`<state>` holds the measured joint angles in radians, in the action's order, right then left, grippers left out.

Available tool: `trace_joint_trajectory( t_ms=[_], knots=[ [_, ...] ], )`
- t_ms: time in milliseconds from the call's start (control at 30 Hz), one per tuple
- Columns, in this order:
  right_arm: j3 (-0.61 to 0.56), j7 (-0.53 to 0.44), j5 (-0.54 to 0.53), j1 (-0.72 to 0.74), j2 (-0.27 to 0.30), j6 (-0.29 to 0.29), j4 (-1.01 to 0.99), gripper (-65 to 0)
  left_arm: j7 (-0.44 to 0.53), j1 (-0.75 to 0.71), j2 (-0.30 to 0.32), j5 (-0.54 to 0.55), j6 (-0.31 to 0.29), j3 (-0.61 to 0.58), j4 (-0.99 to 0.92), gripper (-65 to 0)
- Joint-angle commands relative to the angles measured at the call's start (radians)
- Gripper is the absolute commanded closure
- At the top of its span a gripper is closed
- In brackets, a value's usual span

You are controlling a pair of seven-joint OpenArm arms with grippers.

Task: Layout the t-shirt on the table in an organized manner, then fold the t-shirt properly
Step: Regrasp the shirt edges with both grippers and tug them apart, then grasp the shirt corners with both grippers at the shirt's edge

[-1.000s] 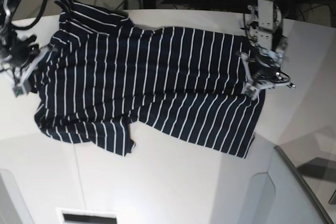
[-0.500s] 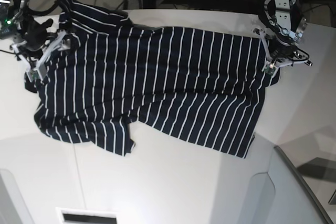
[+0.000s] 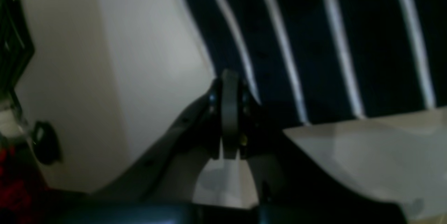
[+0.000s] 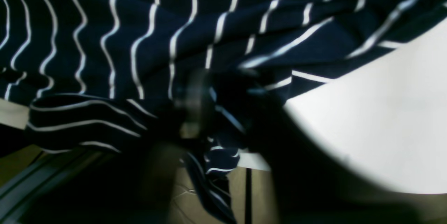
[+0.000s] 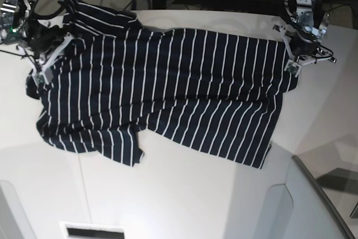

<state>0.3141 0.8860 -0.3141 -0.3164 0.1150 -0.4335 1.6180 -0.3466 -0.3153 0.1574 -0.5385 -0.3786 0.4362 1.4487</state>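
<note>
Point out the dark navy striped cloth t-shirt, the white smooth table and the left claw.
dark navy striped cloth t-shirt (image 5: 168, 88): base view, chest panel.
white smooth table (image 5: 184, 194): base view, bare near surface.
left claw (image 5: 293, 64): base view, shut tips.

White surface (image 5: 184, 194) with a thin seam crossing its near half and a curved far edge. Spread across it from nine o'clock to three o'clock, a dark striped t-shirt (image 5: 168, 93), hem toward three o'clock, one sleeve bunched near seven o'clock, collar end overhanging at ten o'clock.
</note>
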Motion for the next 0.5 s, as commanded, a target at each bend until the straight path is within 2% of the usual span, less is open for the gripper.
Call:
trace_joint_trajectory(
  t_ms=[0,67,133,233,333,467],
  knots=[
    [0.009,-0.011,-0.007,0.004,0.012,-0.001,0.018,0.0,0.008,-0.02,0.015,0.053,0.005,0.011,0.02,0.0],
    [0.009,-0.011,-0.007,0.003,0.013,-0.001,0.023,-2.0,-0.007,-0.046,0.047,0.18,-0.02,0.013,0.022,0.0],
    [0.013,-0.011,-0.009,0.0,0.028,-0.001,0.031,-0.5,-0.061,-0.077,0.089,0.312,-0.039,0.011,0.022,0.0],
    [0.073,-0.009,-0.01,-0.011,0.03,-0.003,0.057,0.0,-0.118,-0.124,0.138,0.522,-0.041,0.011,0.022,0.0],
    [0.121,-0.009,-0.013,-0.025,0.03,-0.005,0.11,0.0,-0.119,-0.186,0.181,0.736,-0.041,0.011,0.022,-0.7],
    [0.161,0.029,-0.013,-0.037,0.035,-0.006,0.138,0.0,-0.119,-0.235,0.198,0.941,-0.041,0.011,0.03,-20.2]
  ],
)
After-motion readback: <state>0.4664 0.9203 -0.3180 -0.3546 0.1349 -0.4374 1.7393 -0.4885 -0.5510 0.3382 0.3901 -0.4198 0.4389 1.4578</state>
